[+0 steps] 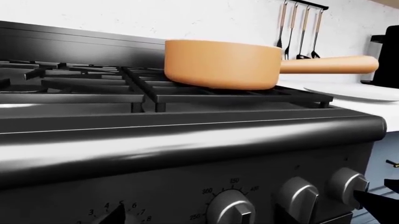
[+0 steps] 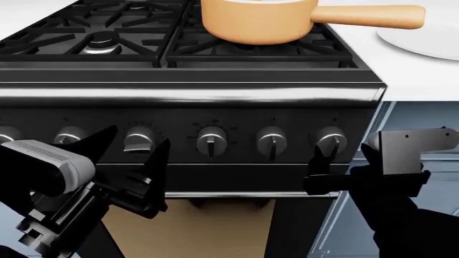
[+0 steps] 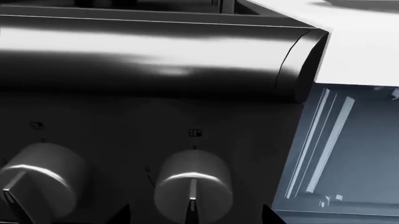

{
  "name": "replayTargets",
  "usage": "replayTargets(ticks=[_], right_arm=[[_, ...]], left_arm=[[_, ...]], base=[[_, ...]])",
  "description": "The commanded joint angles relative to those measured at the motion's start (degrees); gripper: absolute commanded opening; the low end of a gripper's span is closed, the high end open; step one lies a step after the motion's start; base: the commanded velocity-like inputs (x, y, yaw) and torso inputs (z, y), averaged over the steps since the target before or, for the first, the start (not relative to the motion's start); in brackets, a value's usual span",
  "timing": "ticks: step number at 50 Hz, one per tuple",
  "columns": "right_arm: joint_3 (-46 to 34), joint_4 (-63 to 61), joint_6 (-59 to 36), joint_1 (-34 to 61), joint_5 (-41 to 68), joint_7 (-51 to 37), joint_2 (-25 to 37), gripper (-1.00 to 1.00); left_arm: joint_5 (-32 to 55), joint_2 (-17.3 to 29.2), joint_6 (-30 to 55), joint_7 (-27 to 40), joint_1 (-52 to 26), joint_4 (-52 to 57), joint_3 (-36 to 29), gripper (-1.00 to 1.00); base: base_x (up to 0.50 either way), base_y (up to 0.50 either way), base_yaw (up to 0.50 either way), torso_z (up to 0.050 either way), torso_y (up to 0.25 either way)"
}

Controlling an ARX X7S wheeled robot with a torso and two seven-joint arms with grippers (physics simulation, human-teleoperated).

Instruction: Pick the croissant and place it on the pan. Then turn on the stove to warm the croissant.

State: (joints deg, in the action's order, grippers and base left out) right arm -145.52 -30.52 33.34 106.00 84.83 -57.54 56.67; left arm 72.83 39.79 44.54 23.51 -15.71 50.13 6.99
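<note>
The black stove (image 2: pixel 215 91) fills the head view, with a row of silver knobs on its front. The orange pan (image 2: pixel 251 24) stands on the right grate; it also shows in the left wrist view (image 1: pixel 221 63). The croissant is not visible; the pan's inside is hidden. My left gripper (image 2: pixel 129 153) is open and empty in front of a knob (image 2: pixel 140 141) left of centre; in the left wrist view (image 1: pixel 243 213) its tips frame a knob (image 1: pixel 232 210). My right gripper (image 2: pixel 331 161) is open around the rightmost knob (image 2: pixel 330 141), which sits between its tips in the right wrist view (image 3: pixel 193 184).
A flat white plate (image 2: pixel 423 40) lies on the white counter right of the stove. Utensils (image 1: pixel 299 28) hang on the back wall, beside a black appliance (image 1: pixel 389 56). Blue-grey cabinet fronts (image 3: pixel 337 154) stand right of the stove. The oven door handle (image 2: pixel 237 194) runs below the knobs.
</note>
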Motion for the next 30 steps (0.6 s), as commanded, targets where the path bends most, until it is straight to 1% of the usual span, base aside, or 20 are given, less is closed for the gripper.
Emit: replayTargets(ticks=[1, 30], right_arm=[[0.75, 1.44, 0.10, -1.21, 0.60, 0.88, -0.52, 1.00], [2.39, 3.67, -0.56, -3.61, 2.82, 2.89, -2.04, 1.00]], left_arm=[[-0.25, 0.05, -0.15, 0.02, -0.05, -0.25, -0.31, 1.00], [-0.67, -0.02, -0.64, -0.43, -0.24, -1.08, -1.21, 1.00]], base=[[0.00, 0.00, 0.00, 0.000, 0.000], [0.00, 0.00, 0.00, 0.000, 0.000]])
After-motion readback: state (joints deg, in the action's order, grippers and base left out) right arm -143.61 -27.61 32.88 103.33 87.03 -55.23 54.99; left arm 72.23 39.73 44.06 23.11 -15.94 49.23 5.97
